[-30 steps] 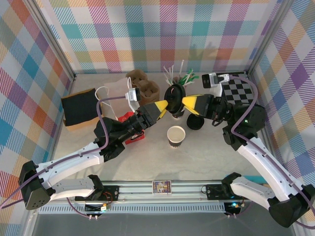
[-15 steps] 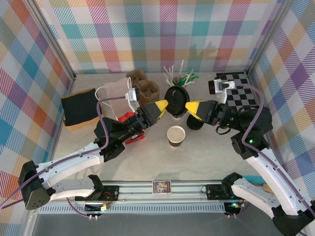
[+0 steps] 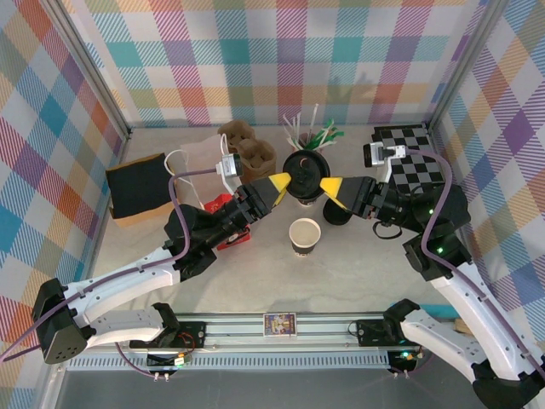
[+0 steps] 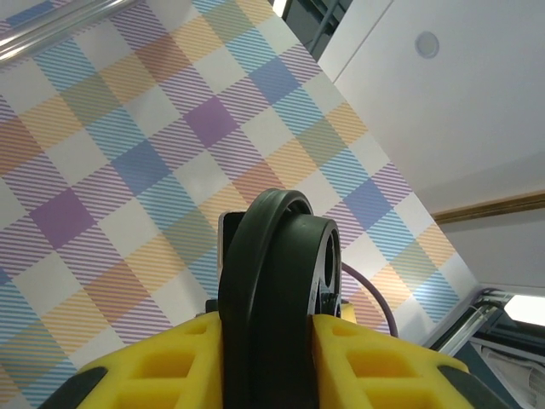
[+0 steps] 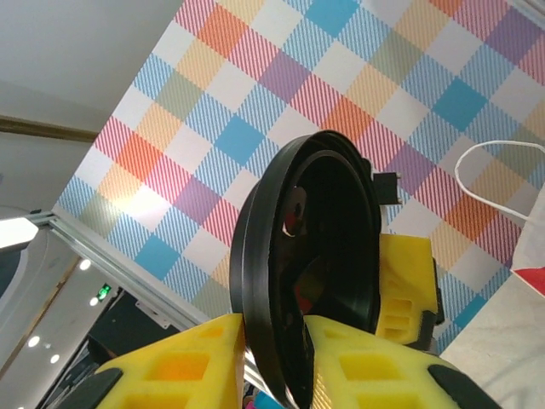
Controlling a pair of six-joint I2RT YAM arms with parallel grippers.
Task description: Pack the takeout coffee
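Above middle of bench (image 3: 255,277), pinching round black plastic lid (image 3: 304,165) on edge with left pincer (image 3: 284,180); straddling same rim with right pincer (image 3: 325,184), squeeze or slack impossible to tell. Leaving small white paper cup with dark band (image 3: 305,236) open, upright, just nearside of lid. Best: keep one firm pinch before freeing other, turn lid flat, centre over cup mouth, press evenly.

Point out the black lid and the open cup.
black lid (image 3: 305,171): top external view, middle of its disc.
open cup (image 3: 305,232): top external view, inside its mouth.
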